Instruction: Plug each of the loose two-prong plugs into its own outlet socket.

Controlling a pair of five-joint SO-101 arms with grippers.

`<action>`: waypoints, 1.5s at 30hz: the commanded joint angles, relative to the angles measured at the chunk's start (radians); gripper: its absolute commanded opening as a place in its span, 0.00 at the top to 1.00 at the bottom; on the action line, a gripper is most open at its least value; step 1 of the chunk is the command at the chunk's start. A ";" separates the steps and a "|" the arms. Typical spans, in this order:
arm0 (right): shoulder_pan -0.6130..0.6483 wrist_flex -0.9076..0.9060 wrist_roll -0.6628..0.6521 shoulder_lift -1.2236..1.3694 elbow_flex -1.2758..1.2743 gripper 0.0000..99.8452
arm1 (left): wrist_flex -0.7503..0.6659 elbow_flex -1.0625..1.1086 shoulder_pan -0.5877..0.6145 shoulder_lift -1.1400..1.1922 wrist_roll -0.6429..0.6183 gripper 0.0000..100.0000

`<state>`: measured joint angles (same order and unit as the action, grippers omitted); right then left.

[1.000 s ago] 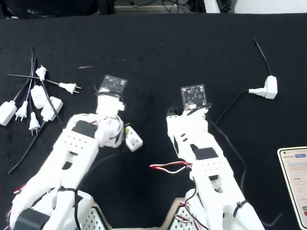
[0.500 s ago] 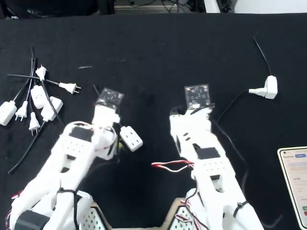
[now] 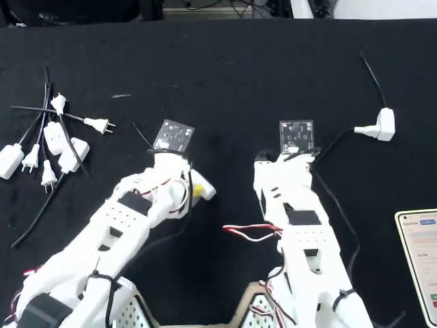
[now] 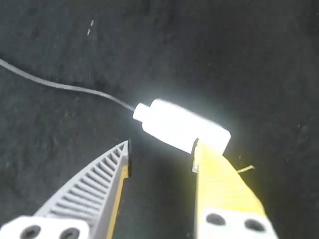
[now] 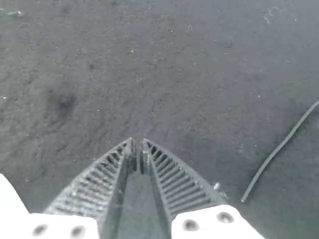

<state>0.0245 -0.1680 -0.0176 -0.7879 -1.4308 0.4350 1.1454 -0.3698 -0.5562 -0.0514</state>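
A white outlet socket [image 4: 182,128] on a thin black cord lies on the black table just past my left gripper [image 4: 159,145]. That gripper is open, and its yellow fingertip [image 4: 199,152] touches the socket's near side while the grey one stands apart. From above, the socket [image 3: 205,190] peeks out beside the left arm's wrist [image 3: 171,184]. Several loose two-prong plugs and white sockets [image 3: 51,147] lie bundled at the far left, one plug [image 3: 100,124] lying apart. My right gripper [image 5: 137,149] is shut on nothing, low over bare table.
A white plug block [image 3: 381,125] with a black cable lies at the right. That cable's loose end [image 5: 276,152] runs near the right gripper. A phone [image 3: 420,253] rests at the right edge. The right arm [image 3: 297,219] stands mid-table.
The left arm has swung right and forward, nudging the white socket to the right. The right arm has shifted slightly right.
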 commanded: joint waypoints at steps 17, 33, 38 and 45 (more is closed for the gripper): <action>-0.011 0.023 0.006 -0.039 0.030 0.99 | 0.175 -0.308 0.174 0.075 0.044 0.79; -0.011 0.023 0.003 -0.038 0.028 0.99 | -0.017 -0.390 0.245 0.462 0.046 0.79; -0.009 0.023 0.005 -0.038 0.028 0.99 | 0.146 -0.426 0.259 0.463 0.052 0.79; 0.020 0.023 0.000 -0.038 0.025 0.99 | 0.381 -0.509 0.259 0.463 0.052 0.79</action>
<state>0.0276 -0.1680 -0.0176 -0.7879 -1.4308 0.7480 0.7081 -0.1197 -0.0852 -0.0084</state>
